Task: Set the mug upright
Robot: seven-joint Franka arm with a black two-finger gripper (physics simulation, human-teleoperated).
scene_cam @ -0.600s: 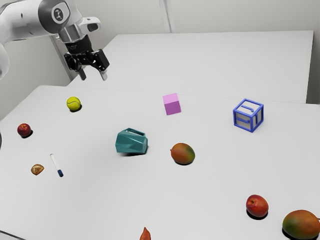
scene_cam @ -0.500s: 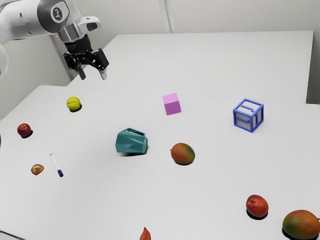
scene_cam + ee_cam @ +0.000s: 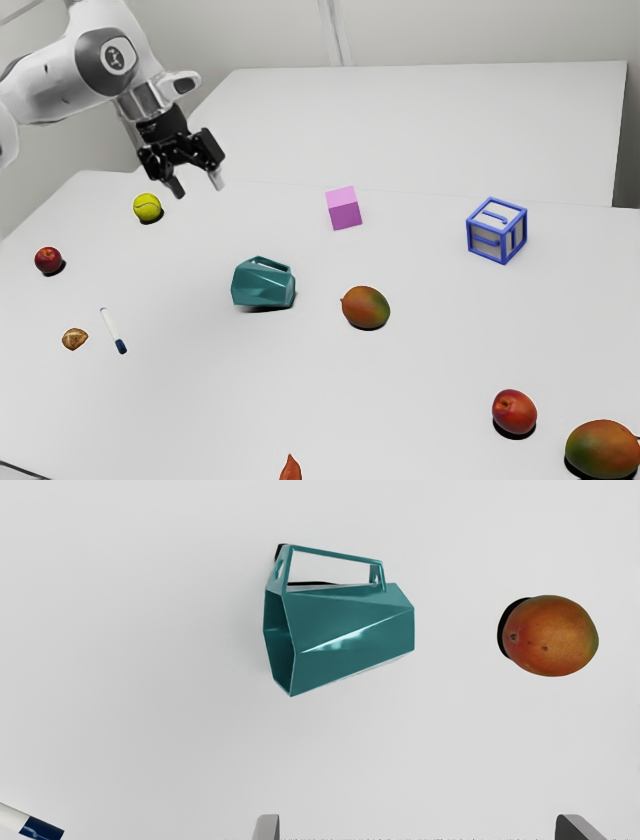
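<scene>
Mug (image 3: 345, 630) is on its side on the table (image 3: 180, 400), near the mango (image 3: 366, 308) but apart from it, on the ext. view's left of it. Base points twd the mango, mouth away from it; handle (image 3: 336, 555) sticks out on the mug's pink cube (image 3: 343, 208) side, not the near side. So not upright as it lies.

Gripper (image 3: 197, 187) is spread wide, nothing btwn the tips, well above the table. Rel. to the mango it's up & back, farther to the ext. view's left than the mug is. From the gripper, then, mug is down & out in front, on the way to the mango. In the wrist view the mug sits ahead of the fingertips, off-centre twd the finger on the side away from the mango.

Key relation: mug's long axis (mouth to base, aimed roughly at the mango) runs approx. parallel to the line btwn the fingertips. As posed, closing would go lengthwise, mouth to base, w/ a long span to fit. My call: reach fwd & down, & for a grip across the body, approx. quarter turn of the wrist. Then mouth end, the one away from the mango, needs to swing up. Risk: a finger snagging the handle.
</scene>
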